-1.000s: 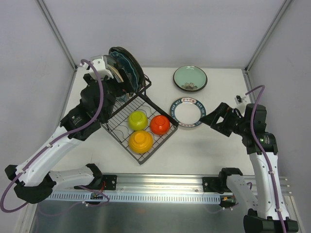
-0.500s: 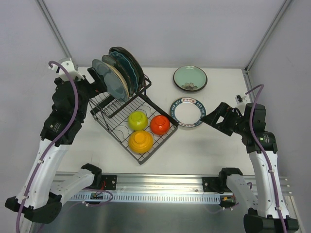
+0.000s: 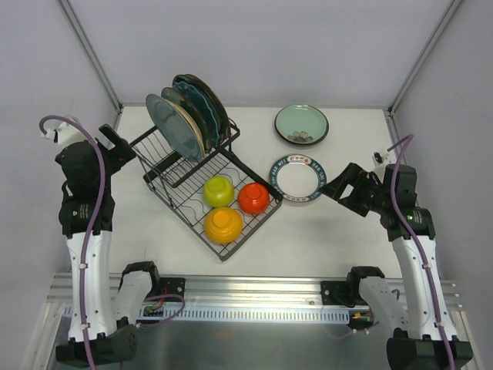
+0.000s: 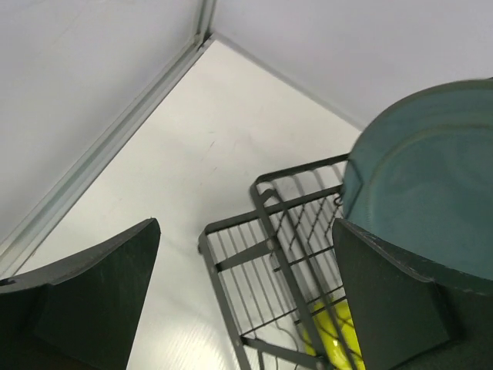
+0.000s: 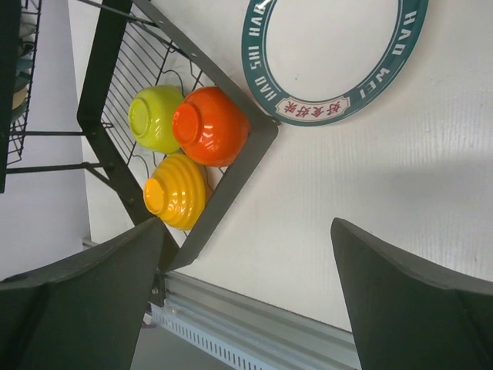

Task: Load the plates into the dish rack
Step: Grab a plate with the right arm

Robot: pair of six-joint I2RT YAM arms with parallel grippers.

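Note:
The black wire dish rack (image 3: 252, 231) sits left of centre, with a row of plates (image 3: 179, 122) standing upright in its raised section. Two more plates lie flat on the table: a mint green one (image 3: 301, 123) at the back and a white one with a teal rim (image 3: 297, 178) beside the rack. My left gripper (image 3: 115, 145) hangs open left of the rack, holding nothing. In the left wrist view my left gripper (image 4: 246, 308) looks at the rack's corner (image 4: 266, 245) and a grey-blue plate (image 4: 431, 193). My right gripper (image 3: 333, 185) is open just right of the teal-rimmed plate (image 5: 331, 54).
Three small bowls sit upside down in the rack's low basket: yellow-green (image 3: 218, 190), orange-red (image 3: 253, 198) and yellow-orange (image 3: 224, 223). They also show in the right wrist view, by the rack's corner (image 5: 231, 177). White walls close in the table on three sides.
My left arm has drawn back from the upright plates, swinging out to the left of the rack. The right arm has barely moved.

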